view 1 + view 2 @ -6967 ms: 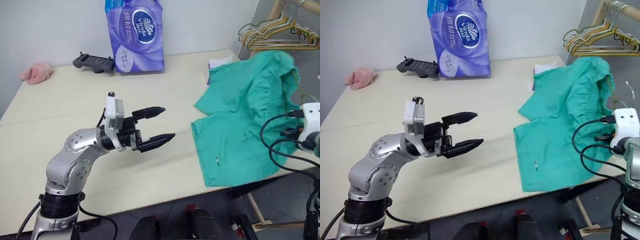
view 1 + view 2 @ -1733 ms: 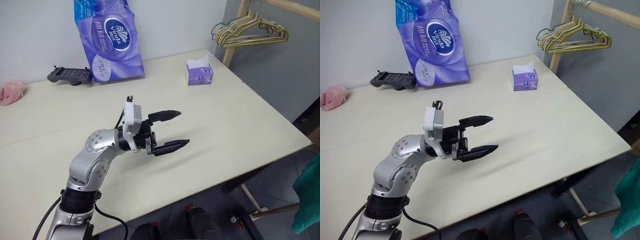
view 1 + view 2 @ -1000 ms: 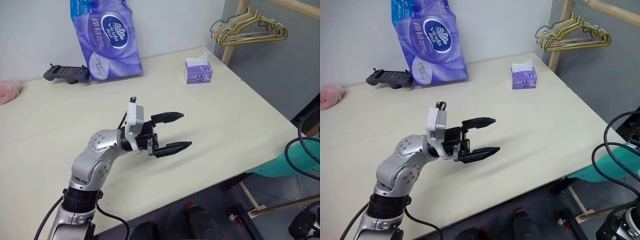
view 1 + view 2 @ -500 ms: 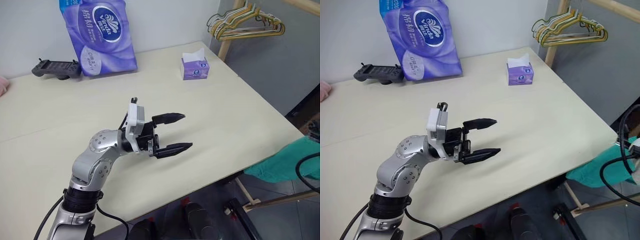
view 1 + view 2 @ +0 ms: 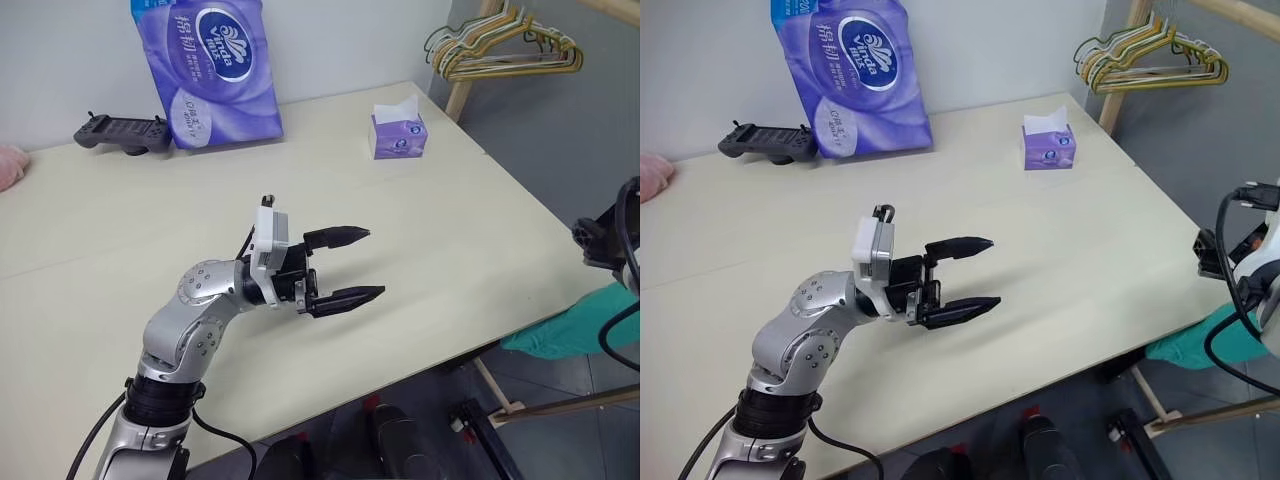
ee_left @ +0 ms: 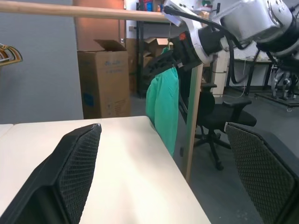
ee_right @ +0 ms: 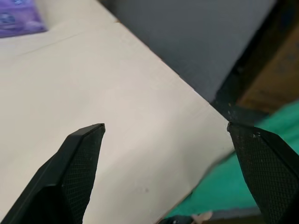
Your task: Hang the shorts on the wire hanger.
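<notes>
While your left gripper [image 5: 345, 267] hovers over the tabletop [image 5: 480, 210] with fingers spread and empty, the shorts [image 5: 575, 325] hang off its right edge. From the left wrist, they dangle near your right gripper [image 6: 156, 63]; its fingers gape in the right wrist view, so they could slip.

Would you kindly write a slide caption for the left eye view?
Left gripper open above the table; teal shorts hanging off its right edge, hangers behind.

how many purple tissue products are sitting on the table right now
2: the big purple tissue pack stands at the table's far edge by the wall, and the small purple tissue box sits nearer the far right corner.
</notes>
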Motion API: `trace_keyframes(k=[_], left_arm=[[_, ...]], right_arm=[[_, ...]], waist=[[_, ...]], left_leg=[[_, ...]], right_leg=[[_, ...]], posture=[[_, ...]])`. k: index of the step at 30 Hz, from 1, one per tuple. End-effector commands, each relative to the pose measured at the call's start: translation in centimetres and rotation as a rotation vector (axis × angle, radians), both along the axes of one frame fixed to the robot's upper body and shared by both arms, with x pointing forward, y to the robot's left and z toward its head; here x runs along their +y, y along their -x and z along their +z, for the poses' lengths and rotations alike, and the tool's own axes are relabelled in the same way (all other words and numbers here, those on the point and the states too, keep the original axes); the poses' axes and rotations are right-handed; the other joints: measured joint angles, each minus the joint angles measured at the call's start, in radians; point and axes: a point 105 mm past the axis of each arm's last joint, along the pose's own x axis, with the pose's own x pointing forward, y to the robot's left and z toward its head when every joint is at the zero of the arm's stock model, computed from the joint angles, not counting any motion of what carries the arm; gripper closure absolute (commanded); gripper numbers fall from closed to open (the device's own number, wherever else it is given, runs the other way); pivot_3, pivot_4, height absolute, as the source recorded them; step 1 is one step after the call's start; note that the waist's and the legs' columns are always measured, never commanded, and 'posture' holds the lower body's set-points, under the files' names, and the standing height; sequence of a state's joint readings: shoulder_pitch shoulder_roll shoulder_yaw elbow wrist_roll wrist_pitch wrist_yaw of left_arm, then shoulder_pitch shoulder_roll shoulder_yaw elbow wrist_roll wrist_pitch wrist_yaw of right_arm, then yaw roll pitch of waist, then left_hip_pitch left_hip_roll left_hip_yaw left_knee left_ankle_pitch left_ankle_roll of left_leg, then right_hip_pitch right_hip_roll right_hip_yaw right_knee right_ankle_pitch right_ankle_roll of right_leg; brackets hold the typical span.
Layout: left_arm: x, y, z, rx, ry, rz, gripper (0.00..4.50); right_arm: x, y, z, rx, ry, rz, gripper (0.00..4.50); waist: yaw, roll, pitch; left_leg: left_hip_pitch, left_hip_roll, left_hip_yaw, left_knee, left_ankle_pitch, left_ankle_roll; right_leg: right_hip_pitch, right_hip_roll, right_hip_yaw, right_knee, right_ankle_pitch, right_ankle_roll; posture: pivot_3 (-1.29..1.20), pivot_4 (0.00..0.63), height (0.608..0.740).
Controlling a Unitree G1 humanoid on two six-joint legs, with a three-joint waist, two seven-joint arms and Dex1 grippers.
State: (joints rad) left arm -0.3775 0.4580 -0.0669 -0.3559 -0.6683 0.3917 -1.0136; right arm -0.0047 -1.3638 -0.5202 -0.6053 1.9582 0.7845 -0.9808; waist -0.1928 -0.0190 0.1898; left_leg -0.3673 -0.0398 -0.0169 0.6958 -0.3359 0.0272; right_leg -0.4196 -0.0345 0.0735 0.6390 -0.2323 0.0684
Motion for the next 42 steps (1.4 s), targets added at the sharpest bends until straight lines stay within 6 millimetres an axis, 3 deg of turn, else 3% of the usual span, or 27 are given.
trace_keyframes(k=[1, 8, 14, 19, 23, 28, 31, 35, 42], left_arm=[[0.6, 0.6, 1.0, -0.037, 0.018, 0.024, 0.0], [1.2, 0.7, 0.8, -0.02, 0.029, 0.141, 0.0], [2.4, -0.9, 0.3, -0.013, 0.041, 0.334, 0.0], [5.4, -4.3, -0.1, -0.025, 0.084, 0.725, 0.0], [6.9, -5.4, -0.9, -0.001, 0.121, 0.925, 0.0], [10.6, -7.3, -2.3, 0.042, 0.135, 1.265, 0.0], [12.3, -7.7, -2.8, 0.055, 0.129, 1.352, 0.0], [14.0, -7.3, -5.4, 0.133, 0.035, 1.508, 0.0], [14.8, -6.7, -7.3, 0.112, -0.07, 1.598, 0.0]], right_arm=[[1.4, -0.5, 0.3, 0.009, 0.016, 0.15, 0.03], [2.8, -2.4, -0.7, -0.076, 0.104, 0.382, 0.03], [3.9, -4.8, -1.8, -0.144, 0.185, 0.499, 0.03], [5.1, -7.9, -3.0, -0.231, 0.189, 0.542, 0.03], [6.5, -9.5, -4.1, -0.267, 0.194, 0.572, 0.03], [9.4, -11.4, -5.1, -0.329, 0.151, 0.603, 0.03], [10.8, -12.2, -5.6, -0.345, 0.149, 0.602, 0.03], [13.0, -13.4, -7.1, -0.373, 0.147, 0.621, 0.03], [13.7, -14.5, -9.4, -0.375, 0.1, 0.569, 0.03]], waist=[[0.003, 0.0, 0.0], [0.032, 0.0, 0.0], [0.066, 0.0, 0.0], [0.097, 0.0, 0.0], [0.126, 0.0, 0.0], [0.169, 0.0, -0.002], [0.192, 0.0, -0.002], [0.217, -0.002, -0.007], [0.255, -0.005, -0.01]], left_leg=[[0.0, 0.0, 0.0, 0.0, 0.0, 0.0], [0.0, 0.0, -0.001, 0.0, 0.0, 0.0], [0.001, -0.001, -0.001, 0.001, 0.0, -0.001], [0.001, -0.001, -0.001, 0.001, 0.001, -0.002], [0.001, -0.001, -0.004, 0.001, 0.004, -0.007], [0.0, -0.001, -0.006, 0.0, 0.004, -0.009], [-0.001, -0.001, -0.008, 0.0, 0.007, -0.013], [-0.001, -0.001, -0.009, 0.0, 0.008, -0.015], [-0.003, -0.002, -0.013, 0.0, 0.011, -0.02]], right_leg=[[0.0, 0.0, 0.0, 0.0, 0.0, 0.0], [0.0, -0.002, -0.001, 0.0, 0.0, 0.0], [-0.001, -0.003, -0.002, 0.003, 0.003, -0.005], [-0.001, -0.003, -0.003, 0.004, 0.005, -0.008], [-0.002, -0.003, -0.005, 0.005, 0.007, -0.011], [-0.002, -0.003, -0.008, 0.005, 0.008, -0.012], [-0.003, -0.003, -0.011, 0.006, 0.009, -0.013], [-0.004, -0.003, -0.015, 0.006, 0.009, -0.014], [-0.005, -0.003, -0.02, 0.006, 0.01, -0.016]], posture=[[-0.28, 0.192, 0.74], [-0.21, 0.183, 0.74], [-0.14, 0.177, 0.74], [-0.06, 0.165, 0.74], [-0.01, 0.157, 0.74], [0.07, 0.136, 0.74], [0.12, 0.127, 0.74], [0.18, 0.112, 0.74], [0.23, 0.101, 0.74]])
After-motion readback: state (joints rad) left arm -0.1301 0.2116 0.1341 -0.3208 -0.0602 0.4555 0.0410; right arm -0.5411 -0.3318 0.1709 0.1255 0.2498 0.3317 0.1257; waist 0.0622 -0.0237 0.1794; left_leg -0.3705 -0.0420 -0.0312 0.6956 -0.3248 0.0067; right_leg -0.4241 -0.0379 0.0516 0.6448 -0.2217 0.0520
